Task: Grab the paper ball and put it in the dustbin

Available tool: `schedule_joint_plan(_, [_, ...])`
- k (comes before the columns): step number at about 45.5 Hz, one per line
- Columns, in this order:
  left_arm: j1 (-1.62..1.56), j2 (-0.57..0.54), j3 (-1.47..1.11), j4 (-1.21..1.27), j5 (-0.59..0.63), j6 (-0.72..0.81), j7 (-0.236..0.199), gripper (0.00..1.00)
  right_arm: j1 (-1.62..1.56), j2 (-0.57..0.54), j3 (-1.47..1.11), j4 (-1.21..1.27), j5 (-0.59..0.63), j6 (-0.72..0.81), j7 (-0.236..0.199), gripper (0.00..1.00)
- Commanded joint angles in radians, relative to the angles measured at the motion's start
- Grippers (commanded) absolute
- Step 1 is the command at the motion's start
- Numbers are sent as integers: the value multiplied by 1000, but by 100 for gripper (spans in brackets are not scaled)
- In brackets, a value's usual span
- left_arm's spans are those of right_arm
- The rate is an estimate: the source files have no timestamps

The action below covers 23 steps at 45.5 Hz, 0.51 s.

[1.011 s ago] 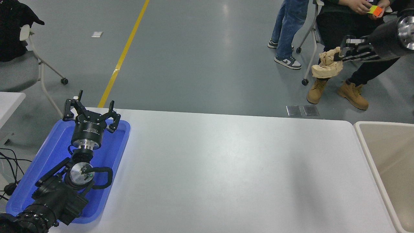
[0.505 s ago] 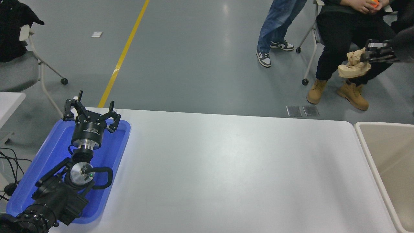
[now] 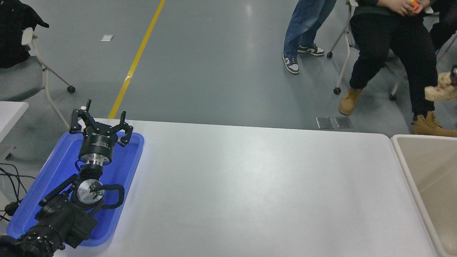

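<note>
The paper ball (image 3: 440,91) hangs in the air at the far right edge of the view, well above the floor beyond the table's far right corner, a pale tan crumple with only a sliver of dark metal showing against its right side. That sliver is all there is of the right gripper (image 3: 454,71), so I cannot tell how its claw stands, though the wad being up there with nothing under it suggests it is being carried. The dustbin (image 3: 399,144) sits hard against the table's right edge, its cream rim running down toward the near right corner, and what shows of its inside looks bare. By my reading the carry is the step in hand: the ball is lifted but not yet over the bin. The next move calls for bringing it further right and down until it hangs inside the rim, then letting go. The left gripper (image 3: 101,123) rests parked over the blue tray (image 3: 132,157) at the table's left edge, its claw spread wide and holding nothing.
</note>
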Motion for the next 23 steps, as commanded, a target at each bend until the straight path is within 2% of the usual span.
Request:
schedule_joint_plan(1, [0, 0, 0, 0, 0, 0, 0, 100, -223, -2, 38, -131, 96, -92, -12, 0])
schedule_joint_plan(10, [0, 0, 0, 0, 0, 0, 0, 100, -370, 1, 159, -131, 101, -212, -48, 0])
schedule_joint_plan(23, [0, 0, 0, 0, 0, 0, 0, 100, -553, 15, 307, -131, 102, -330, -48, 0])
